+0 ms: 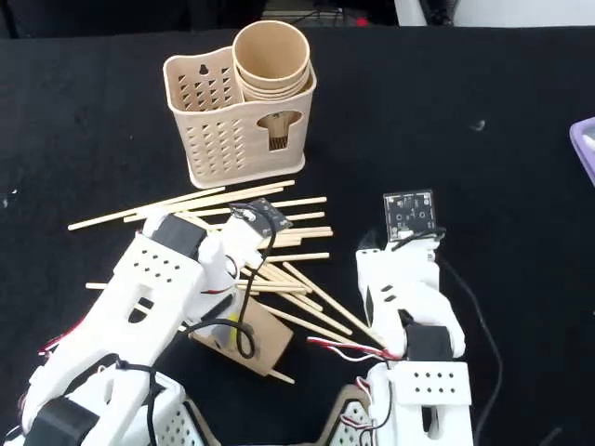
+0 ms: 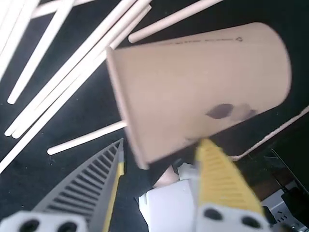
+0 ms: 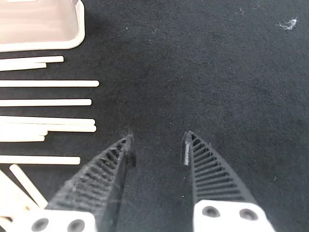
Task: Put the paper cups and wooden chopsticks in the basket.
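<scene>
Left gripper [image 2: 163,142] stands open wide, its fingers on either side of the mouth end of the tipped paper cup [image 2: 203,92]. The cup lies straight in front of it, long axis across the jaws, rim toward the ribbed finger [image 2: 104,181]; whether they touch I cannot tell. Loose chopsticks [image 2: 72,72] fan out beyond. Right gripper [image 3: 157,140] is spread too, over bare black cloth [image 3: 217,72], with chopstick ends on its left-arm side. The basket [image 1: 218,139] stands well ahead of both. The left arm looks nearer the cup.
</scene>
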Robot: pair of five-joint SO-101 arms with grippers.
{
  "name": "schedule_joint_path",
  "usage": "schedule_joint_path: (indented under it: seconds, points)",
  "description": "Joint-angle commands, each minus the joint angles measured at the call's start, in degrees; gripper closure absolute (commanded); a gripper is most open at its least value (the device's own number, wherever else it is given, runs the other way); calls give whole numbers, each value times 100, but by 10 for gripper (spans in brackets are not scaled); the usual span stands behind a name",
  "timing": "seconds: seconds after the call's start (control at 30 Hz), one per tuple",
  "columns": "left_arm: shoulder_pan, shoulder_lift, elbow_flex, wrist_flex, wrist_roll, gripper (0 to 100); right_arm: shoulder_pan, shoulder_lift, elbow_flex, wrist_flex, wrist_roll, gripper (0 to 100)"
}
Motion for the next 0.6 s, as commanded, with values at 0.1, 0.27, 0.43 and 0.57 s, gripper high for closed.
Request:
schedule_joint_path:
  seconds: [0.1,0.27,0.43,0.57]
  points:
    - [57,-141,-92,202,44,955,-141,-75,-22,-97,0,832]
    - [57,-149,-787,932,44,968,-229,-75,31,-114,0,832]
    - [57,-149,-1508,1029,246,970,-211,-75,31,-114,0,832]
    - [277,-149,-1771,1029,484,970,-202,-75,31,-114,0,832]
